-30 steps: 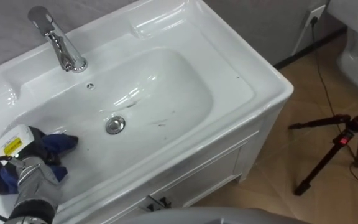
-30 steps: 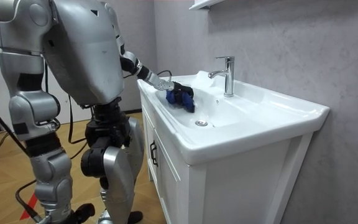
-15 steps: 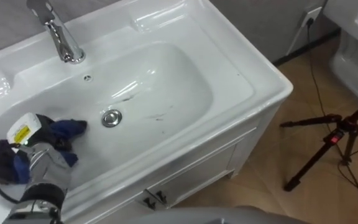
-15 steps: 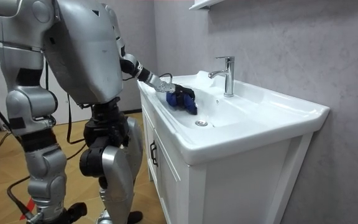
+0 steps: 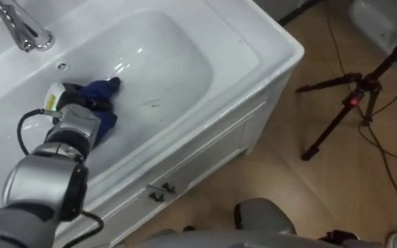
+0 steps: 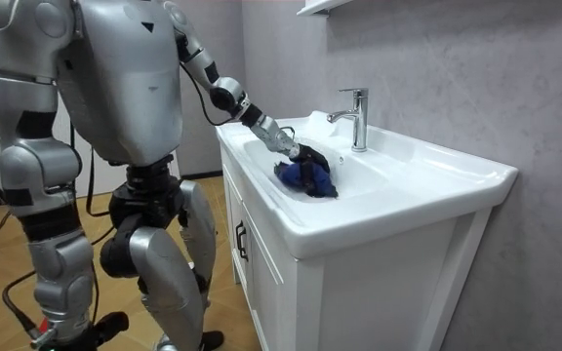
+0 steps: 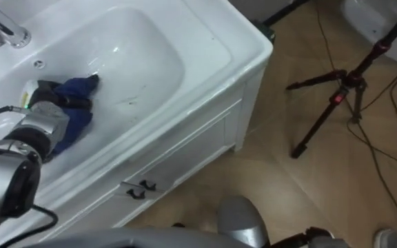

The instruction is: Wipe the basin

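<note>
The white basin [image 5: 185, 62] is set into a white vanity [image 6: 379, 253], and I stand at its front. My left hand [image 5: 81, 118] reaches into the bowl, fingers curled on a dark blue cloth [image 5: 100, 93] that lies bunched on the bowl's bottom near its middle [image 6: 305, 175]. The cloth hides the drain. A few thin dark streaks [image 5: 154, 103] mark the bowl just right of the cloth. The chrome tap [image 5: 23, 33] stands at the back rim, beyond the hand. My right hand [image 6: 66, 333] hangs low by my side at the room view's left, cut by the picture's edge.
A black tripod [image 5: 350, 103] stands on the wooden floor to the right of the vanity, with cables trailing round it. A white fixture [image 5: 384, 21] sits at the far right. Two small handles [image 5: 157, 193] are on the cabinet doors below the basin's front rim.
My left hand has slid the cloth from the basin's left end towards the middle, over the drain. The arm is stretched further, and the head camera has shifted.
</note>
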{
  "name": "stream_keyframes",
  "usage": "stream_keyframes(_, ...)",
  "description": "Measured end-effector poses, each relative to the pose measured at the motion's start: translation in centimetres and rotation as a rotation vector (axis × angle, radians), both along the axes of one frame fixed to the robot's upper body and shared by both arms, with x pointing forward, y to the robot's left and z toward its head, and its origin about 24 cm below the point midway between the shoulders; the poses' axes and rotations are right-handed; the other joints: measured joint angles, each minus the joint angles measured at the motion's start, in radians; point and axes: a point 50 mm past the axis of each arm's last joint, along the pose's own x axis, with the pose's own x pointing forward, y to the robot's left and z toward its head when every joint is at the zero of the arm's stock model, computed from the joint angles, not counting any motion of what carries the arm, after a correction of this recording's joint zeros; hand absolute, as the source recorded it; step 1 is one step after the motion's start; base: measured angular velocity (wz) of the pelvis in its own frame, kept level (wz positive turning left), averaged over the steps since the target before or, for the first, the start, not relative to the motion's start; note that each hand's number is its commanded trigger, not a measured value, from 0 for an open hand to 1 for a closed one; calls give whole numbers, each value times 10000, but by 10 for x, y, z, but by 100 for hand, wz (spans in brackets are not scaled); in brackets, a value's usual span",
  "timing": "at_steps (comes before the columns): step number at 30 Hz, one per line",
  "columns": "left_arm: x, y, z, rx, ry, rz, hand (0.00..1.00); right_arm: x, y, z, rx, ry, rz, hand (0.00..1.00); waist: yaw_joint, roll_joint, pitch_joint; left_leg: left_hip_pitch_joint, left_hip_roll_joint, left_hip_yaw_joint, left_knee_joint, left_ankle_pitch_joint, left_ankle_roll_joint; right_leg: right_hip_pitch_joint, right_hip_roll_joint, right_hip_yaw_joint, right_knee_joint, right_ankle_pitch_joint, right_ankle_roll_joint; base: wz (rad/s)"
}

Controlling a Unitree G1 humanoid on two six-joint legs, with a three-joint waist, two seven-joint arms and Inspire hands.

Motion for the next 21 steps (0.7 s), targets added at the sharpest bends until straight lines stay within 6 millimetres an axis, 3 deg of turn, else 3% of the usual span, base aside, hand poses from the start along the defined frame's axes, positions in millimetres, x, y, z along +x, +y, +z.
stream_keyframes(4, 3, 1, 4, 94, -172, 437, 100, -4, 1, -1, -27, 235, 99, 0, -404, -37, 32, -436, -87, -135, 306, 7, 21, -452, -117, 5, 443, -147, 26, 12)
stream_keyframes(10, 9, -5, 8, -513, -573, 969, 100, -7, 1, -1, 51, 532, 21, 0, -595, -30, 52, -735, -78, -160, 503, 64, 132, -632, -195, -136, 491, -58, 98, 9)
stream_keyframes(12, 14, -12, 12, -566, -756, 886, 100, -4, 1, -1, 72, 454, -45, 0, -673, 28, 31, -816, -69, -183, 501, 47, 225, -689, -209, -221, 516, -37, 129, 14)
stream_keyframes(17, 43, -57, 33, -873, -1962, -585, 100, 13, 0, 1, 233, -130, -178, 0, -808, 92, 66, -868, -124, -133, 392, -6, 381, -682, -327, -311, 473, 124, 183, -3)
stream_keyframes(21, 48, -62, 39, -1053, -2298, -738, 100, 22, -1, 3, 284, -517, -141, 0, -933, 179, 110, -756, -116, -110, 330, -24, 407, -599, -300, -297, 355, 132, 193, -5)
